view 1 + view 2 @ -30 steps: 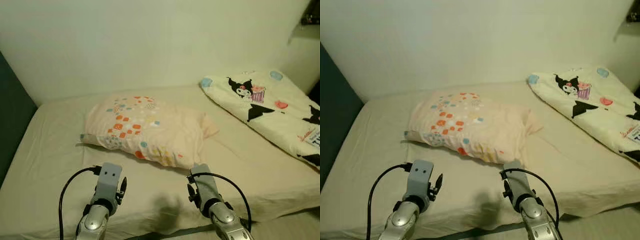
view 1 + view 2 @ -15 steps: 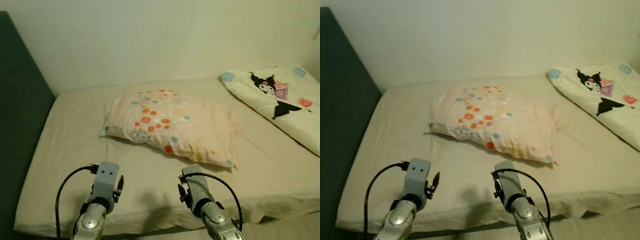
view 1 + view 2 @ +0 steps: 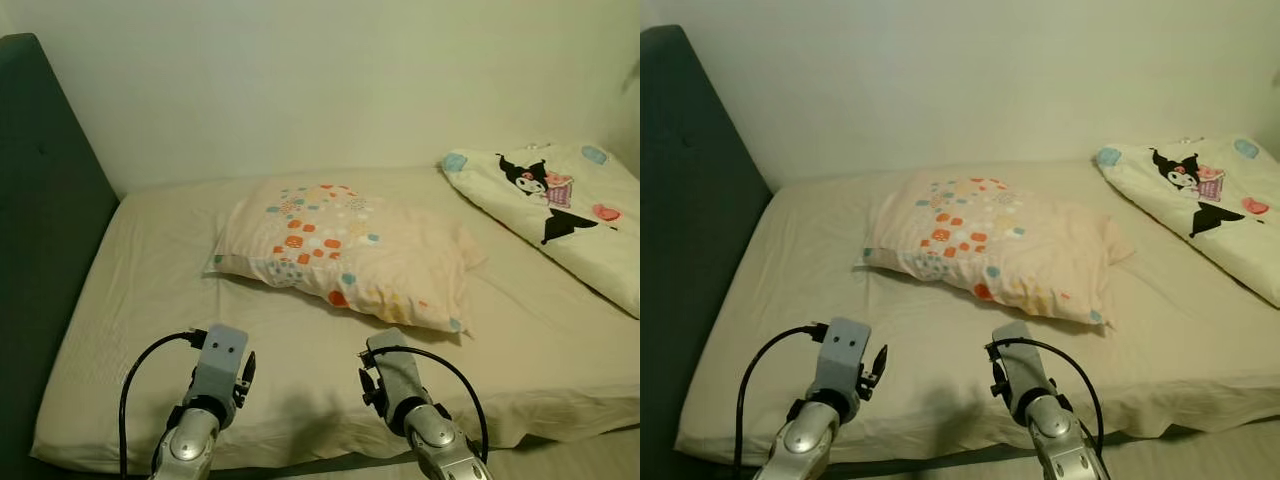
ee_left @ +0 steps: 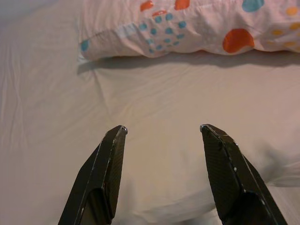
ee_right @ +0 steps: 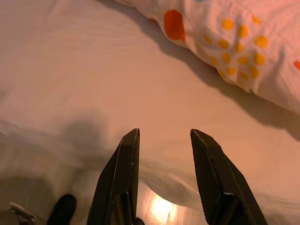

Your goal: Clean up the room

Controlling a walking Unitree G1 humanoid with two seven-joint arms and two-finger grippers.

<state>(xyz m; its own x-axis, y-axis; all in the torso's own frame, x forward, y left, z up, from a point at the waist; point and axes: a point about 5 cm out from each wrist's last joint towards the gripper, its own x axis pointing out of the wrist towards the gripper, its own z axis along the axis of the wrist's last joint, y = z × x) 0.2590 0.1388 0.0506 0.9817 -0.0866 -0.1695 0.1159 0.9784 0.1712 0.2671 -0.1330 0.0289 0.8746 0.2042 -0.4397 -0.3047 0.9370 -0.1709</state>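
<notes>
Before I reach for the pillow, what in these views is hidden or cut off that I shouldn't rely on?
- Blanket: its far right part is cut off by the edge of both eye views.
- Pillow: its underside and far side are hidden by its own bulk; both wrist views catch just its near edge.
- Headboard: cut off by the left edge.
- Floor below the bed: hidden by the mattress edge and both arms.
- Left gripper and right gripper: open, holding nothing.

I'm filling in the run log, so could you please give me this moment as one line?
stage: facing bed | left gripper: open, over sheet | right gripper: open, over sheet | pillow: ahead, untouched | blanket: right
</notes>
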